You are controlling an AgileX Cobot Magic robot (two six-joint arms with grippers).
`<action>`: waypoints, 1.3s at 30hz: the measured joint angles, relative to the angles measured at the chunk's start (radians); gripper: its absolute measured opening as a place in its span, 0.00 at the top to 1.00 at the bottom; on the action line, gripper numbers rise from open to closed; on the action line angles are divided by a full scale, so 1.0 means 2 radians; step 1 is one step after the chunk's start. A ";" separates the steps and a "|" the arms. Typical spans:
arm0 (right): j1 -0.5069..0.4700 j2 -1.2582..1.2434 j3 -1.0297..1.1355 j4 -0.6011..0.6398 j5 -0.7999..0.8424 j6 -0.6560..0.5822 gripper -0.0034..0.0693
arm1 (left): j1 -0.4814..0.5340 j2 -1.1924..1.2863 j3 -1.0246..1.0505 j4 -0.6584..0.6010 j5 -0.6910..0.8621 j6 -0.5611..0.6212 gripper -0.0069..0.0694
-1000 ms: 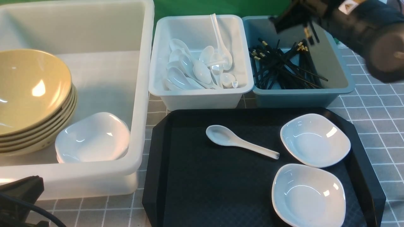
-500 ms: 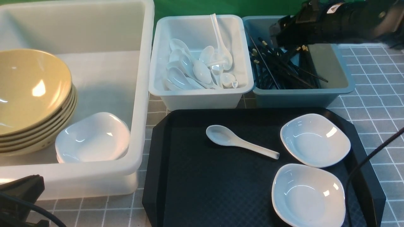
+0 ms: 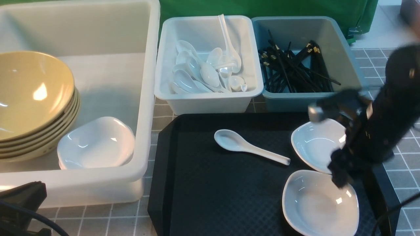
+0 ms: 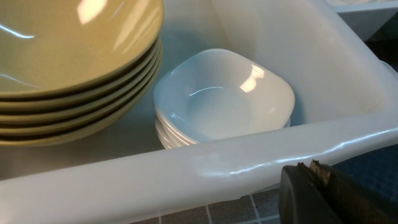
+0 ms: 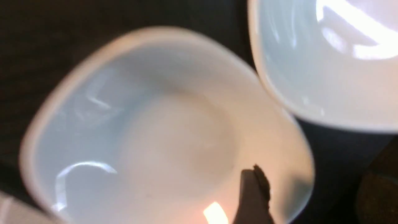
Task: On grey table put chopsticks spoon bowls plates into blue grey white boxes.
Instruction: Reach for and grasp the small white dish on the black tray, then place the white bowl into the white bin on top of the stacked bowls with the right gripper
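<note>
Plates (image 4: 224, 99) look stacked in front and left wrist views; left fingers (image 4: 306, 197) closed, right fingers (image 5: 252, 199) apart, empty.

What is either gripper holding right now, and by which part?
Nothing. The right gripper hangs open over the near plate; the left gripper is shut and empty.
</note>
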 joint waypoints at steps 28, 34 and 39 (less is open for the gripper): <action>0.015 -0.122 -0.007 0.145 -0.021 -0.064 0.86 | -0.038 -0.171 -0.009 0.021 -0.022 0.000 0.92; 0.154 -0.121 -0.121 0.194 -0.128 -0.087 0.86 | -0.038 -0.180 0.013 0.022 -0.064 0.000 0.92; 0.256 -0.031 -0.204 0.202 -0.256 -0.156 0.86 | -0.038 -0.180 0.018 0.022 -0.074 0.000 0.92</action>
